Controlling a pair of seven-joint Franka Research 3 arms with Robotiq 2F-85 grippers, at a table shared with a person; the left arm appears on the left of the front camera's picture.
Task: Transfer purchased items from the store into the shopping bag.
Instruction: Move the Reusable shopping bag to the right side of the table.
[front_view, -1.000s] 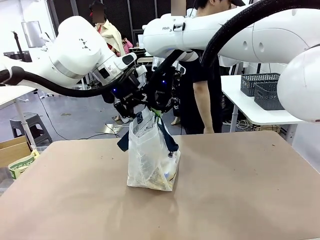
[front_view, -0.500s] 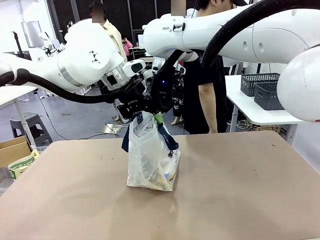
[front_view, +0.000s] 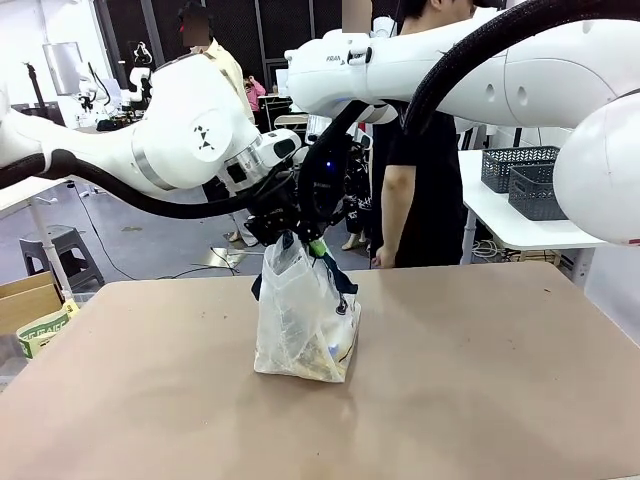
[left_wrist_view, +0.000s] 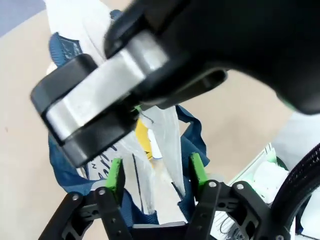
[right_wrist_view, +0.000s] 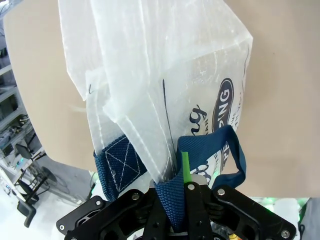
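The shopping bag (front_view: 303, 325) stands upright near the middle of the table (front_view: 480, 380), its whitish plastic bulging low down with yellowish packaged goods (front_view: 335, 345) that show through the wall. No loose items lie on the tabletop in the front view, so the loading part of the job looks largely done; what seems to remain is handling of the bag itself, by its top and straps. Dark grey mesh baskets (front_view: 525, 170) sit on a separate white table behind, to the right, well apart from the work.

Both arms meet just above the bag's mouth. The right gripper (right_wrist_view: 186, 190) is clenched on a navy strap handle (right_wrist_view: 172, 200), the webbing pinched between its green pads at the bottom of the right wrist view, with the oval logo (right_wrist_view: 223, 107) and script lettering just beyond. The left gripper (left_wrist_view: 156, 172) has its fingers spread, a fold of the bag's plastic (left_wrist_view: 167, 145) passing between the two green pads; whether it presses on that fold cannot be told.

Compared with a second earlier, the left arm's big elbow has swung further toward the middle of the front view, and the bag's top has been gathered narrower. The person (front_view: 420, 170) behind has shifted a little to the right.
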